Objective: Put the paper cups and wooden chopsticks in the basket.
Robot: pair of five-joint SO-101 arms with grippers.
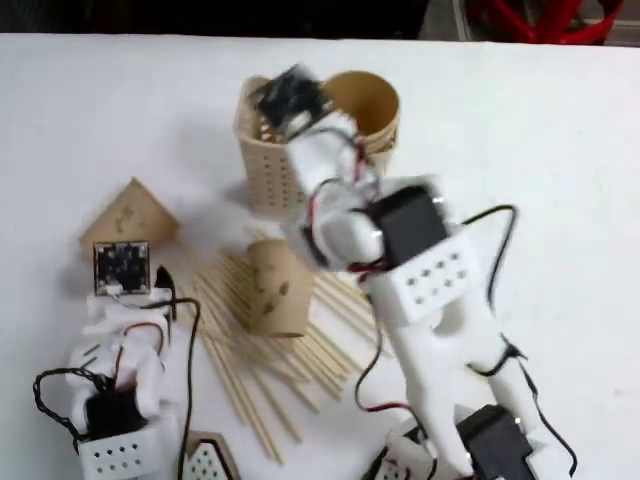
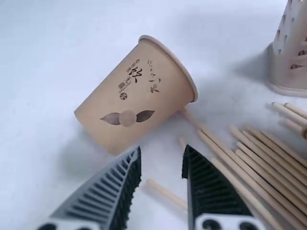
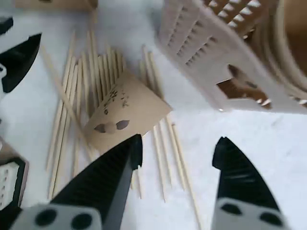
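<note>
A beige perforated basket (image 1: 268, 160) stands at the back of the table with a stack of nested paper cups (image 1: 368, 100) inside it. Another paper cup (image 1: 276, 287) lies on a loose pile of wooden chopsticks (image 1: 262, 365). One more paper cup (image 1: 130, 213) lies on its side at the left. My left gripper (image 2: 160, 165) is open just short of that cup (image 2: 136, 93), not touching it. My right gripper (image 3: 177, 148) is open above the table between the basket (image 3: 211, 52) and the cup on the chopsticks (image 3: 122, 112), holding nothing.
A small beige perforated piece (image 1: 207, 462) lies at the front edge beside the left arm's base. The right arm's white body (image 1: 430, 300) and cables reach over the table's middle right. Bare white table lies to the far left and right.
</note>
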